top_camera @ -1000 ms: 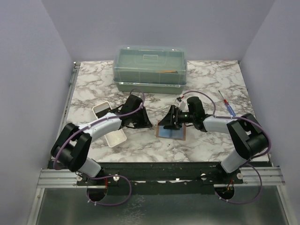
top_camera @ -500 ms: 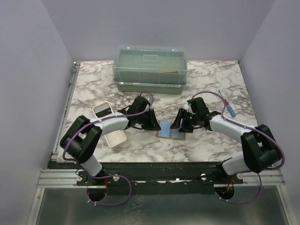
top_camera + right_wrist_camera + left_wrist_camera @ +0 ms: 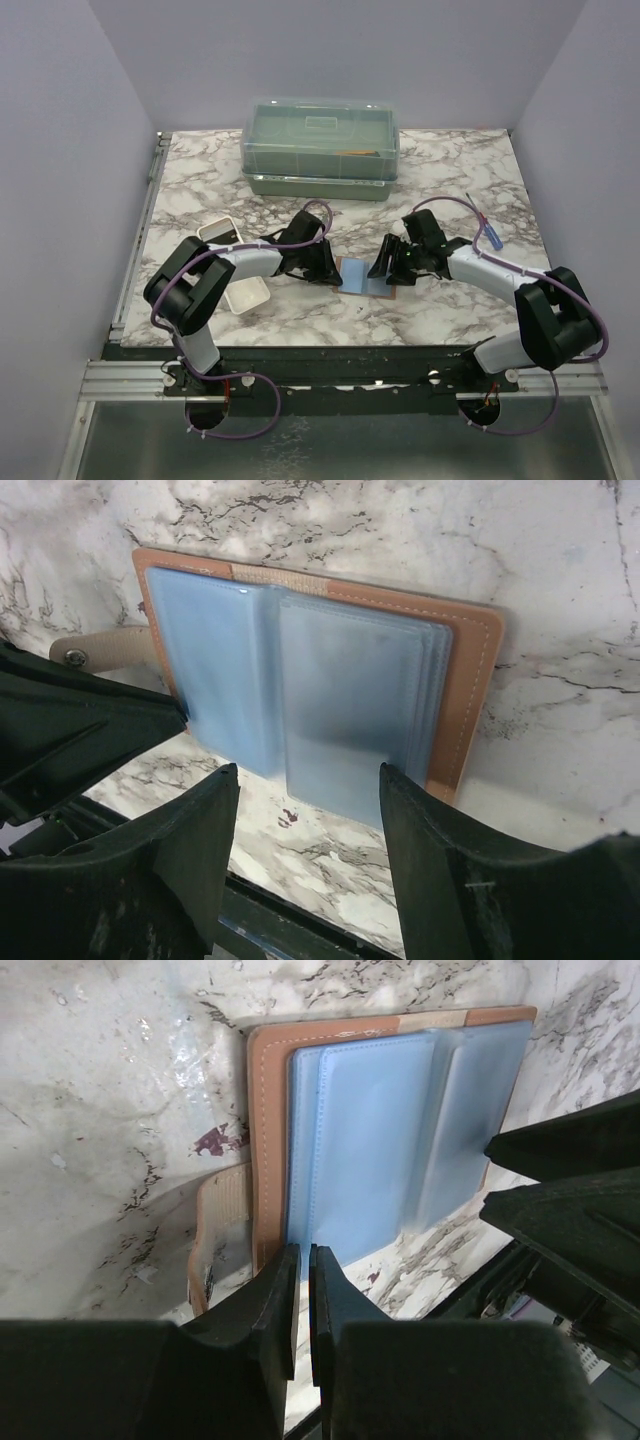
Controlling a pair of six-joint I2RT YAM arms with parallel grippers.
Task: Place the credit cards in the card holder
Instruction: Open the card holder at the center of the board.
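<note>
The card holder (image 3: pixel 364 275) lies spread open and flat on the marble desk (image 3: pixel 450 170), in the middle of the near half, between the two arms. Its brown leather-look cover faces down and its bluish pockets face up, a stack of cloudy clear sleeves (image 3: pixel 355 700) on one half. The snap tab (image 3: pixel 215 1230) sticks out from the edge on the left arm's side and rests on the desk. The left tool (image 3: pixel 302 1260) is low at that same side, its fingers drawn almost together with only a thin slit between them, the tips meeting the border of the blue pocket; the wrist view does not show whether anything is pinched there. The right tool (image 3: pixel 305 815) hangs over the opposite half with its fingers spread wide, released and holding nothing, one on either side of the sleeves' near edge. A long white tray (image 3: pixel 245 292) sits on the desk partly under the left arm, well apart from the card holder. A big translucent green lidded box (image 3: pixel 320 145) stands at the far edge of the desk.
</note>
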